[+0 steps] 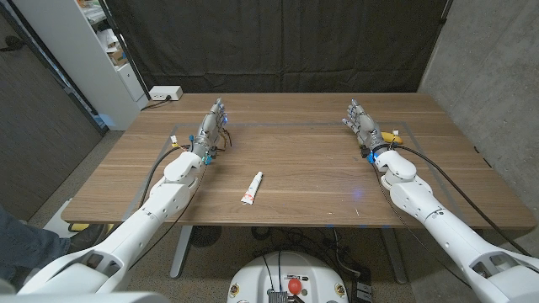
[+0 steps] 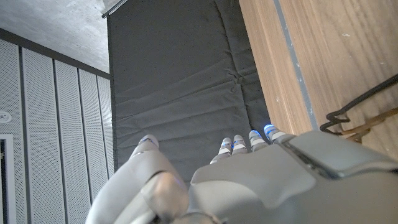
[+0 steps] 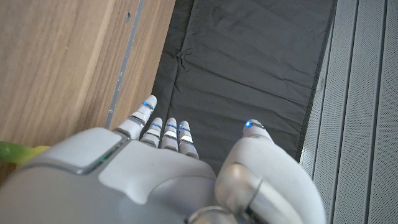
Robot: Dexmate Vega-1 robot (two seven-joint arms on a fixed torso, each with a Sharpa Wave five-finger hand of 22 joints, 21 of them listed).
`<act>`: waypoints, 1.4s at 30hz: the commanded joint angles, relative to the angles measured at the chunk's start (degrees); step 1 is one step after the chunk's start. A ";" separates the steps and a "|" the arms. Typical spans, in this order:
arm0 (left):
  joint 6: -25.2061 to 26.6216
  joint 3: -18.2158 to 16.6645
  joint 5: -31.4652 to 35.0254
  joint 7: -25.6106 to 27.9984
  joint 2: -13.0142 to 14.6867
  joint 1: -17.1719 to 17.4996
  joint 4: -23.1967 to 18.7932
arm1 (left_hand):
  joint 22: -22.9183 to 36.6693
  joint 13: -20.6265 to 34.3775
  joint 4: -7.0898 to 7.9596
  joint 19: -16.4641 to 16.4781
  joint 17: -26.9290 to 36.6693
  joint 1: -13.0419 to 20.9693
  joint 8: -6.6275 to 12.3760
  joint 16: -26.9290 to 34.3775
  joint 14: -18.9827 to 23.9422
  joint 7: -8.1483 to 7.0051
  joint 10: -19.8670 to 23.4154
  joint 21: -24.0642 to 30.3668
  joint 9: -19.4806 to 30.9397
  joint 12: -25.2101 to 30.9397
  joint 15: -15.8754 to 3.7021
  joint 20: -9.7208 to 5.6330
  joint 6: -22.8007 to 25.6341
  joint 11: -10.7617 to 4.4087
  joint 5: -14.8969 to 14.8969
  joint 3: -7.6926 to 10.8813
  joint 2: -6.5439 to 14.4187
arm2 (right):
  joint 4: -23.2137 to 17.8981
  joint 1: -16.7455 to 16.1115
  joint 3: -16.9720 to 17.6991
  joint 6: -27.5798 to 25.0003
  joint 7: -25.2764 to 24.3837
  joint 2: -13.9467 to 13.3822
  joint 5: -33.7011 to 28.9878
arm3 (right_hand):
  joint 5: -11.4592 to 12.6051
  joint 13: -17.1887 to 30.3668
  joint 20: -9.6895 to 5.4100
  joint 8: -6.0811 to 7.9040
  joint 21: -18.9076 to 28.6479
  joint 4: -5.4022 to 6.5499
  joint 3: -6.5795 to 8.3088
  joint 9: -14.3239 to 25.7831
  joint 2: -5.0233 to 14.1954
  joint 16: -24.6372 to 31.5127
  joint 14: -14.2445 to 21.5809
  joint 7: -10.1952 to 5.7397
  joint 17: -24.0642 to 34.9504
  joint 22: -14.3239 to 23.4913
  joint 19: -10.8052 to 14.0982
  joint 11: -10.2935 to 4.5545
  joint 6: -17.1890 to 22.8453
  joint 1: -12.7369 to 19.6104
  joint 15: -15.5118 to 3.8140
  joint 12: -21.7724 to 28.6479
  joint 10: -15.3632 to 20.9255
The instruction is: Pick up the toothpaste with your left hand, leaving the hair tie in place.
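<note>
- Head view: the left hand (image 1: 212,128) is held above the wooden table (image 1: 303,181) toward the far left part, fingers stretched out and apart, nothing held in it.
- Across the table, the right hand (image 1: 363,123) waits near the far right part, fingers likewise extended and apart, empty too.
- The toothpaste tube (image 1: 252,188) lies down near the table's front edge, around the middle, well apart from both hands, white with a red end pointing toward the front edge.
- No hair tie can be made out on the table from here; too small to tell.
- So by my read the reach has not begun: this is the very first step, hand parked, tube untouched.
- Left wrist view: the left hand (image 2: 249,180) is seen from its back, fingertips (image 2: 238,143) short of the table's far edge, pointing toward the black curtain (image 2: 180,93), thumb held off to one side; fingers loosely apart, holding nothing.
- Right wrist view: the right hand (image 3: 155,174) is much the same, fingertips (image 3: 166,129) side by side and thumb standing clear, short of the table's far edge, nothing in its hold.
- Next move, as I judge it: the left arm must draw back toward the front edge and swing inward, bring the fingers over the tube, then close across its narrow body.
</note>
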 commanded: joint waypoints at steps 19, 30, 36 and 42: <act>6.50 -14.90 13.42 -8.81 -10.82 3.97 -2.94 | 0.34 0.24 -0.12 -4.42 0.25 0.61 0.53 0.63 -2.02 -0.23 -0.93 0.51 0.18 0.71 0.02 0.98 0.13 -0.31 0.21 0.20 0.32 | -0.81 -1.70 23.90 -7.85 15.12 21.70 -23.61 | 0.26 0.26 0.15 0.29 -0.41 -0.01 0.21 0.19 0.17 0.44 -0.11 -0.16 -0.18 0.33 0.55 0.47 0.47 0.44 0.53 0.44 -0.02; 7.52 -17.33 15.32 -8.90 -11.47 6.44 -6.40 | 0.37 0.25 -0.25 -4.49 0.27 0.81 0.63 0.62 -1.91 -0.41 -0.60 0.48 0.18 0.82 0.03 1.22 0.46 -0.47 0.16 0.29 0.62 | -0.14 -0.97 26.13 -7.82 17.14 23.91 -26.04 | 0.24 0.25 0.35 0.30 -0.73 -0.04 0.15 0.20 0.25 0.52 -0.04 -0.11 -0.32 0.34 0.64 0.48 0.53 0.34 0.59 0.47 0.03; 6.87 -17.93 15.89 -9.20 -12.21 6.96 -6.83 | 0.38 0.25 -0.34 -4.53 0.27 0.95 0.72 0.67 -1.67 -0.48 -0.36 0.46 0.19 0.90 0.10 1.40 0.76 -0.51 0.13 0.36 0.82 | 0.29 -0.45 26.73 -7.70 17.90 24.55 -26.91 | 0.24 0.25 0.39 0.33 -0.89 -0.06 0.14 0.20 0.30 0.53 -0.08 -0.09 -0.40 0.35 0.64 0.40 0.60 0.32 0.66 0.45 -0.02; 5.16 -18.22 16.76 -9.09 -13.02 7.63 -7.09 | 0.40 0.25 -0.47 -4.44 0.26 1.13 0.83 0.74 -1.33 -0.42 0.09 0.49 0.20 1.04 -0.03 1.24 1.18 -0.34 0.08 0.43 1.05 | 0.72 -0.09 27.31 -7.52 18.38 25.10 -27.37 | 0.22 0.25 0.50 0.33 -1.05 -0.08 0.10 0.20 0.31 0.57 -0.02 -0.11 -0.47 0.35 0.67 0.24 0.64 0.28 0.66 0.45 -0.03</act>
